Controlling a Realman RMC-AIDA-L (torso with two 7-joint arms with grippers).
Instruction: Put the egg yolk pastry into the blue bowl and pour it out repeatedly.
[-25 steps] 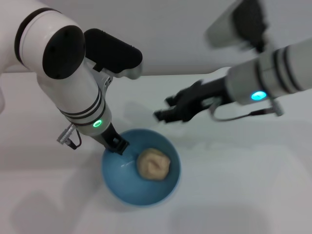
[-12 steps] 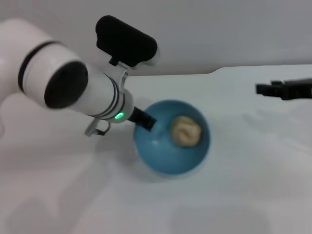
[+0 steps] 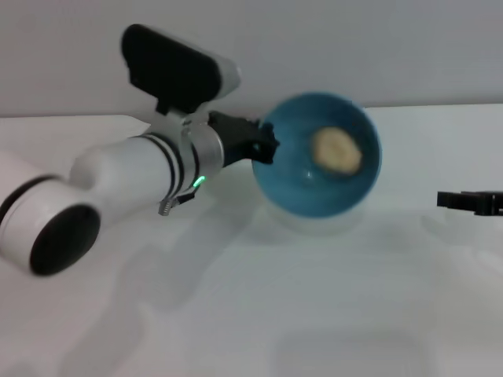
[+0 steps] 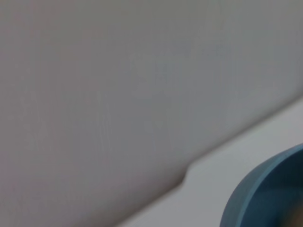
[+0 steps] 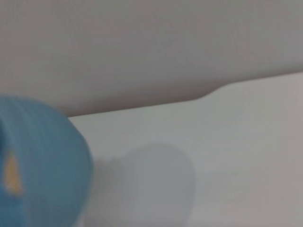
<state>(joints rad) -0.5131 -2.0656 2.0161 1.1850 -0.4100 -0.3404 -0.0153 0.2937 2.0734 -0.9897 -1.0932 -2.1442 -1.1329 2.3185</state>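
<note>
The left gripper (image 3: 263,148) pinches the rim of the tilted bowl (image 3: 299,188) near the desk's (image 3: 236,314) far edge, the soft, light pastry (image 3: 337,151) resting inside, likely to roll.

A white left arm (image 3: 118,184) is banded in black, lit by a green light, and capped by a black camera block (image 3: 173,75)

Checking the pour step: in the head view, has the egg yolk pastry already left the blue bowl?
No. The egg yolk pastry sits inside the tilted blue bowl, which the left gripper holds by its rim.
</note>
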